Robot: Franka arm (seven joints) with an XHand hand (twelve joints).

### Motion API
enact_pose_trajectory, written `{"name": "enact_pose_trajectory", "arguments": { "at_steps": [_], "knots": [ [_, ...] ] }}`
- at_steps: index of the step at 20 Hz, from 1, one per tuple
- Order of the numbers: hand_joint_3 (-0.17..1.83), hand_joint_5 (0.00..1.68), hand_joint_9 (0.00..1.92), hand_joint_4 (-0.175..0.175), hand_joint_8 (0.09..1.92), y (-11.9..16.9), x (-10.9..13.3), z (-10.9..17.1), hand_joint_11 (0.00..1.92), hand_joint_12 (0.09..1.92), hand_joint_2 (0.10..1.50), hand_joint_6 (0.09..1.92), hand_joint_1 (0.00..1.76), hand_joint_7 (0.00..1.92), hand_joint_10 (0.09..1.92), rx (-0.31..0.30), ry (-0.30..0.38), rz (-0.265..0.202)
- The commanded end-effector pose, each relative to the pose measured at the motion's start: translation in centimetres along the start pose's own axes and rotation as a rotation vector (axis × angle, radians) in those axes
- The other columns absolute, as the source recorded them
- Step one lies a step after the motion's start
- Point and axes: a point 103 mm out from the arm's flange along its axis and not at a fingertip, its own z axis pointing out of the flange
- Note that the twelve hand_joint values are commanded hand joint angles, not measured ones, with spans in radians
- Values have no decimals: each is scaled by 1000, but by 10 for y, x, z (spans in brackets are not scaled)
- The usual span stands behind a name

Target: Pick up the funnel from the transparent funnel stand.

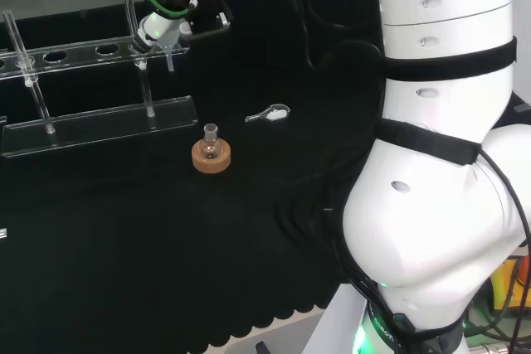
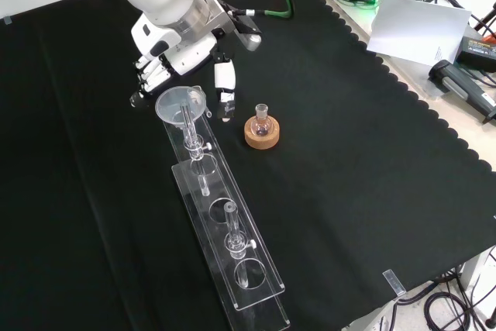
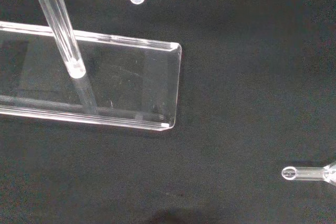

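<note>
One funnel [image 2: 180,105] (seated in its stand [image 2: 225,222]) sits between the fingers [image 2: 225,83], spread around it, not gripping.

The black cloth [image 2: 372,160] is evenly lit from above, with hardly any shadows cast. Glare is seen on the white arm link [image 1: 431,230] and the clear stand's [image 3: 157,85] edges. Glass outlines are faint against the cloth.

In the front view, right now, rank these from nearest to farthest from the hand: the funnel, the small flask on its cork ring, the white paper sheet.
1. Funnel, just below the hand.
2. Small flask on its cork ring, to the hand's lower right.
3. White paper sheet, far right, off the cloth.
</note>
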Motion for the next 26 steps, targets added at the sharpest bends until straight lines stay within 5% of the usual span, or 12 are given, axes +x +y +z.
{"name": "enact_pose_trajectory", "arguments": {
  "at_steps": [1,13,26],
  "knots": [
    [23,95,234,-121,592,2,0,2,0,1154,666,87,389,240,750,2,1,8],
    [34,315,426,-69,520,9,0,3,0,1205,693,87,400,488,640,-8,25,27],
    [53,429,560,-60,483,12,-3,4,0,1223,720,87,445,627,563,-62,62,51]
  ]
}}
